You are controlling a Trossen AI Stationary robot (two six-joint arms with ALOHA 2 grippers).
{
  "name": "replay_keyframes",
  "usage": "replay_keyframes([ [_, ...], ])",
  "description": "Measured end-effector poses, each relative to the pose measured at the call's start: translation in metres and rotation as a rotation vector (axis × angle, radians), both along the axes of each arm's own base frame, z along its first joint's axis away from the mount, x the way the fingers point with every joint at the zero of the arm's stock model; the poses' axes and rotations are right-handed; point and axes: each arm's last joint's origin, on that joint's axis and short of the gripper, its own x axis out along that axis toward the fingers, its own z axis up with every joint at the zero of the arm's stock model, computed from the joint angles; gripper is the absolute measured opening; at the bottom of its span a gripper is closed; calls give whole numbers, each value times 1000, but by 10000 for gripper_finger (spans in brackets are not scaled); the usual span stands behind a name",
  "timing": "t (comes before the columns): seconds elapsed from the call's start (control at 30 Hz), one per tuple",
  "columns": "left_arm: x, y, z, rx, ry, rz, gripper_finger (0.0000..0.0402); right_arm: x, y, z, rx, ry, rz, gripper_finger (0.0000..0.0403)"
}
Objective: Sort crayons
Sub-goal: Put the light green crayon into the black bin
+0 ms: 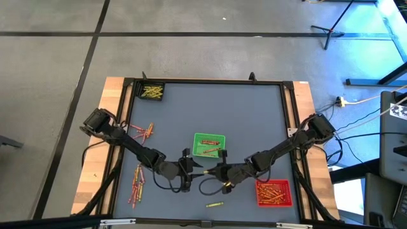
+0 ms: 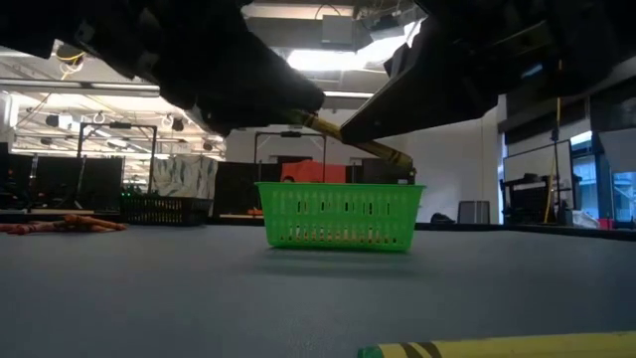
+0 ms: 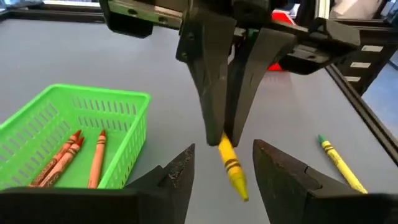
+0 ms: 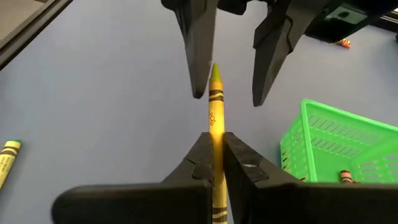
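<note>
While the right gripper (image 4: 216, 163) pinches a yellow crayon (image 4: 215, 118) tight between its closed fingers, the crayon's free tip pokes fwd into the gap of the left gripper (image 3: 224, 171), whose fingers stand apart either side of it w/o touching it. Both grippers meet nose to nose above the grey mat (image 1: 254, 121), near its front-centre, the crayon bridging them in mid-air.

Just beyond the pair sits a green tray (image 1: 209, 145) w/ a few orange/red crayons (image 3: 74, 155) lying in it; from the left wrist it's just beside that gripper. A 2nd yellow crayon (image 1: 214, 205) lies loose on the mat, a bit nearer the front edge than the grippers.

Further out from the right gripper, on its own side, a red tray (image 1: 274, 193) holds a heap of red/orange crayons. Out past the left gripper, loose red-orange crayons (image 1: 137, 184) are scattered by the mat's left edge, more of them (image 1: 143, 131) farther back. Well apart, in the far left corner, a dark tray (image 1: 152, 91) holds yellow ones
</note>
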Motion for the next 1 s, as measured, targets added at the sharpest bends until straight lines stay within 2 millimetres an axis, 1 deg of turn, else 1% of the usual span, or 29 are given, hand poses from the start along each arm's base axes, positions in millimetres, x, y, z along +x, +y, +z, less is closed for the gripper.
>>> replay_keyframes([
  [0.43,2,5,-2,-10,32,-38,74,2,1,4,7,-39,7,16],
  [0.67,3,5,-1,-7,18,-39,12,3,-1,4,45,-43,-17,17],
  [0.8,2,3,0,-8,15,-43,10,2,1,6,62,-44,-15,32],
  [0.9,-1,1,6,-7,12,-48,11,-9,8,21,67,-41,30,53],
  [0.97,-6,0,11,1,29,-57,10,-22,16,35,73,-32,66,63],
  [1.0,-8,0,15,1,34,-57,9,-29,19,38,78,-10,79,66],
])
